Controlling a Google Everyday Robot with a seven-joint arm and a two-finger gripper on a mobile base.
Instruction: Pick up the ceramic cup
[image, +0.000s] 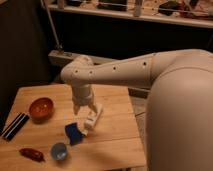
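Light-blue ceramic cup (59, 150), pale inside; gripper (88, 123) beside blue block (73, 133).

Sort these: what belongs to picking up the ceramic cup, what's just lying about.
Job: ceramic cup, at the front of the table; gripper, over the table beside the blue block.
Lying about: blue block, orange bowl, red object, black striped bar.

White dotted arm (125, 74), pale fingers (93, 118) above the table (116, 136).
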